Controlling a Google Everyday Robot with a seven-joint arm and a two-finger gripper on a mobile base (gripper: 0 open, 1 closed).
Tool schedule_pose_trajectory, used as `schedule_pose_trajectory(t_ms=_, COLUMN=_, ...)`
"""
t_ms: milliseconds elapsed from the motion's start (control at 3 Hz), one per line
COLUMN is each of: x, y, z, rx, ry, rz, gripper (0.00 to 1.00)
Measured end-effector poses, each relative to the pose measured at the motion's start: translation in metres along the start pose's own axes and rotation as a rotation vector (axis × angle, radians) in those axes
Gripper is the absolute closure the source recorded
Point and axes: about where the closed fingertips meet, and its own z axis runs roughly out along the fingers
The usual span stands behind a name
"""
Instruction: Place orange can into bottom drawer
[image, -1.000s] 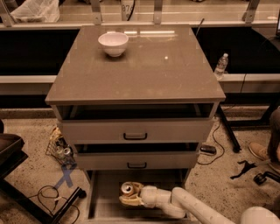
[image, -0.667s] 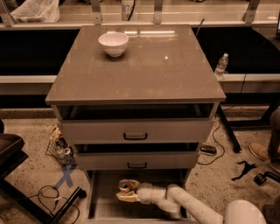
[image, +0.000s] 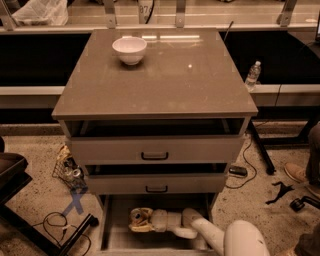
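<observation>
Held: orange can (image: 136, 216), low inside bottom drawer (image: 114, 237).
I read the gripper (image: 140, 220) as clenched round it; releasing while tilted could let it topple or roll.

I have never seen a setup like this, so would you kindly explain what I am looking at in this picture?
There is a single camera view, looking down at the front of a grey cabinet. The white tube at the bottom is the robot's one arm. At its end is the gripper, a two-finger clamp. It reaches into the open bottom drawer and is closed on the orange can. I cannot tell whether the can touches the drawer floor. A white bowl sits on the cabinet top. A water bottle stands on a ledge behind the cabinet, to the right in the picture.
</observation>
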Motion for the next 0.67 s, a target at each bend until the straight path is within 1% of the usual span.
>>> schedule_pose_trajectory(t_ms=333, x=0.025, y=-0.007, z=0.003, rx=-0.008, ry=0.041, rz=-0.007, gripper=1.0)
schedule_pose_trajectory(t_ms=667, x=0.042, y=-0.012, z=0.011, rx=-0.018, ry=0.075, rz=-0.016, gripper=1.0)
